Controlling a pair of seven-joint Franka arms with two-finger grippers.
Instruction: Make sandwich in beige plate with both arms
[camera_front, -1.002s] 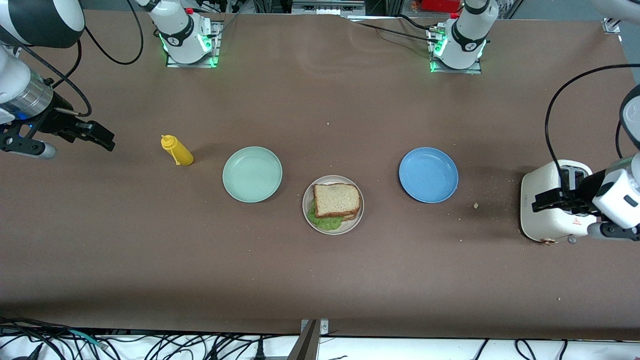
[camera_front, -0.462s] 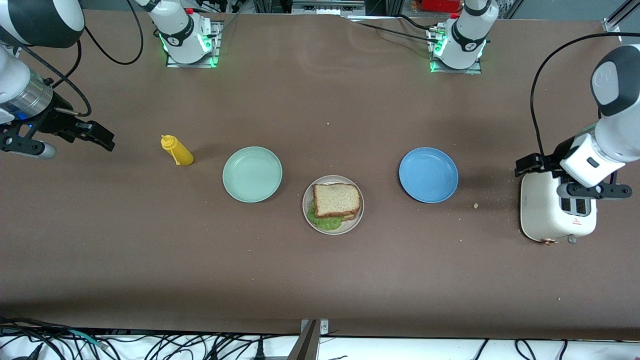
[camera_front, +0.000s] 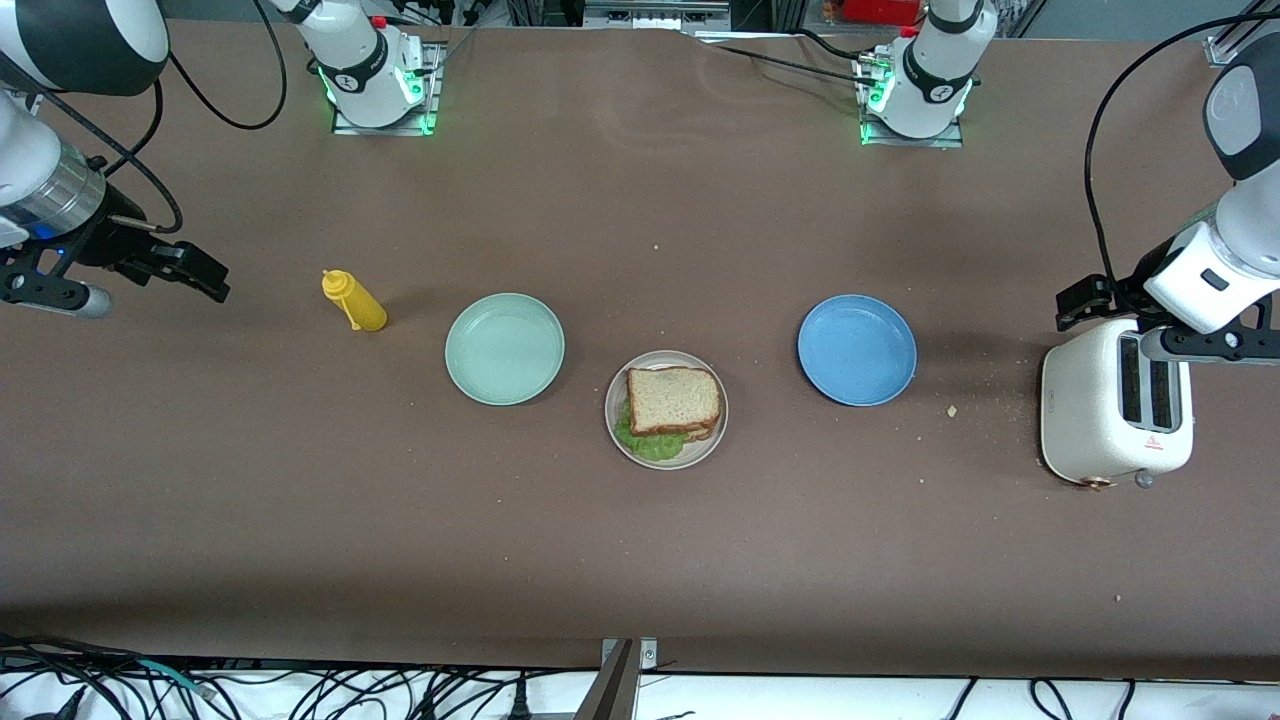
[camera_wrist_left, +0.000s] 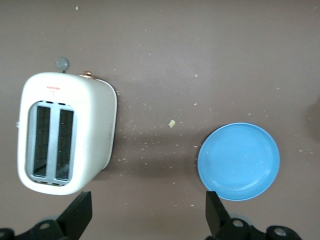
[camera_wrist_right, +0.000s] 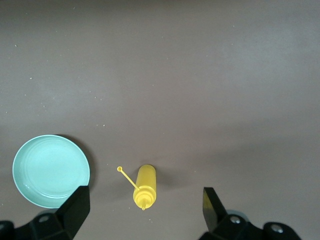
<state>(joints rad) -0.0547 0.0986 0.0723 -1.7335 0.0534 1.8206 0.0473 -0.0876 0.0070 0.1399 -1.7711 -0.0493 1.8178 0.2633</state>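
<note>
Matt brown tabletop (camera_front: 640, 560), faintly grainy, crumb-speckled. Smooth satin plastic look on the beige plate (camera_front: 714, 432), mint-green plate (camera_front: 505, 349) and blue plate (camera_front: 857, 350). Porous bread, crinkled lettuce in the sandwich (camera_front: 674, 402). Glossy white toaster (camera_front: 1085, 420); shiny yellow plastic bottle (camera_front: 358, 303).

Table layout, front camera. Sandwich (camera_front: 673, 403) sits on the centre plate (camera_front: 714, 434), top slice over a lettuce leaf (camera_front: 648, 443) that sticks out on the camera side. This plate lies slightly nearer the camera than the two flanking plates.

Empty plate (camera_front: 505, 349) toward the right arm's end; squeeze bottle (camera_front: 354, 300) beside it, further toward that end, slightly farther from the camera. Second empty plate (camera_front: 857, 349) toward the left arm's end. Toaster (camera_front: 1115, 410) well apart from it, near the table's edge at that end; a crumb (camera_front: 951, 410) between the two.

Both plates, bottle and toaster stand apart, none touching.
</note>
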